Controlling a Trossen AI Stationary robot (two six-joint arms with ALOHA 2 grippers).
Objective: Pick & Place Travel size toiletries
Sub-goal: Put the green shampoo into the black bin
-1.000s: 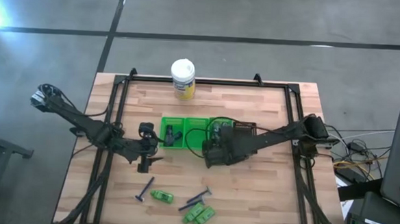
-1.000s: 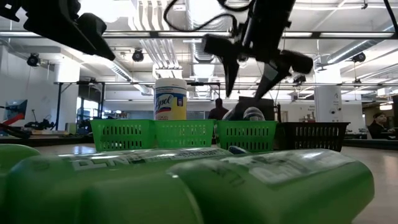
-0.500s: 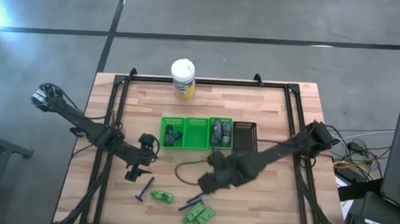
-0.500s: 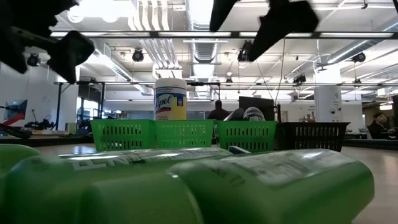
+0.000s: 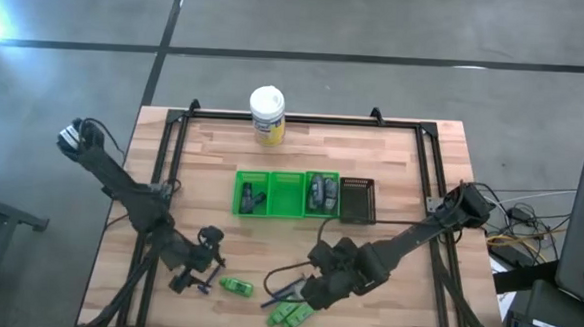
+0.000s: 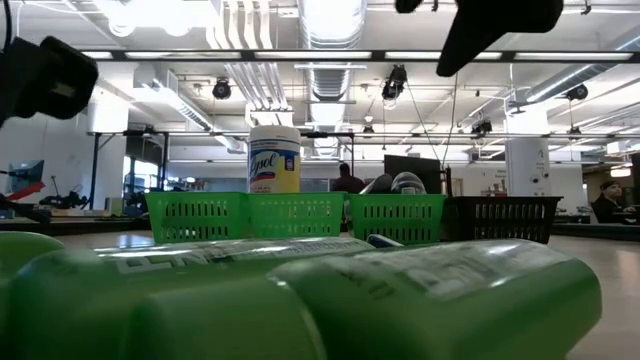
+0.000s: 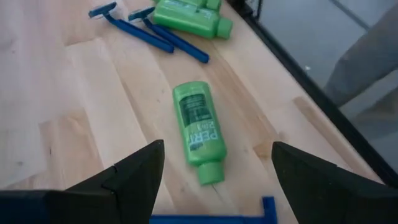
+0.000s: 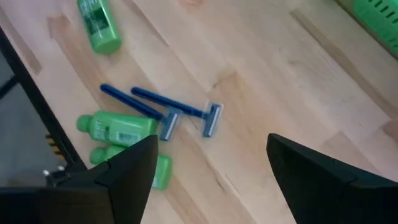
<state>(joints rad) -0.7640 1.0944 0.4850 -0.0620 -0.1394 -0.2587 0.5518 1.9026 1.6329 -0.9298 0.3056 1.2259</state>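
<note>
**A:** Start at the near edge of the table. What lies there, and why there?

**B:** At about six o'clock on the table, a cluster of green bottles (image 5: 290, 313) sits right by the front rail, with two blue razors (image 8: 171, 109) side by side just beyond it. A single green bottle (image 5: 235, 286) lies on its side toward seven o'clock, cap pointing at the left arm's camera, and a third razor (image 7: 208, 218) shows right under the left gripper (image 7: 214, 168). I judge these to be the items not yet sorted, which is why both arms are down at this end.

**B:** The left gripper hangs over that lone bottle with fingers spread wide and nothing between them, lined up so the bottle falls in the gap. That reads as a set-up for a grasp.

**A:** And the right one?

**B:** The right gripper (image 8: 211, 155) is also spread and empty, hovering near the razors and the cluster, at roughly five o'clock. Its height above the wood is hard to judge from above.

**A:** Farther back?

**B:** At the table's centre stands the green tray (image 5: 287, 176) of three compartments, with a dark basket (image 5: 358, 200) touching its three o'clock end. Dark grey pieces (image 5: 251, 196) lie in the nine o'clock compartment, more dark items (image 5: 320, 193) in the three o'clock one; the middle looks bare. Sorting by kind seems the reason.

**A:** Beyond that?

**B:** A white-lidded jar (image 5: 266, 115) stands upright at twelve o'clock, well apart from the work.
</note>
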